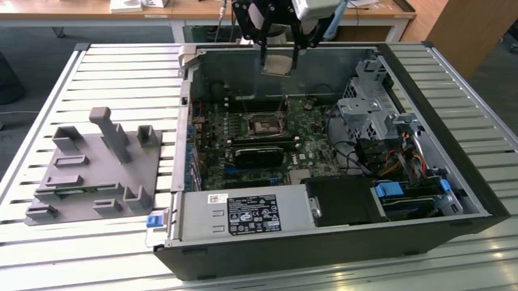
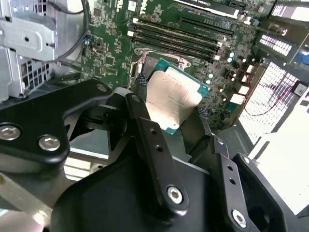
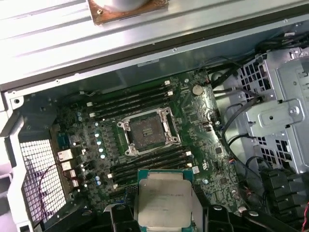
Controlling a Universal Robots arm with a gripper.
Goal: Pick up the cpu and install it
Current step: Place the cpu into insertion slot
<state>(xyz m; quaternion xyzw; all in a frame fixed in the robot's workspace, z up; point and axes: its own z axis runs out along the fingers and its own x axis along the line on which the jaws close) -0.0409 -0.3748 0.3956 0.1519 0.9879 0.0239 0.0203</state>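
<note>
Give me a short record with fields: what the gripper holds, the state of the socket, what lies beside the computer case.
held item: flat square silver-grey metal cpu, clamped in the black gripper
cpu position: in the air above the open black computer case
socket: square silver-framed motherboard socket, no chip in it
beside case: grey plastic fixture plate, on the exterior view's left

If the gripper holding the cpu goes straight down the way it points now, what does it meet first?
Probably the empty socket on the motherboard. The gripper, shut on the cpu, hangs above the open case, roughly over the socket. Depth is unclear, so it might land beside it.
</note>
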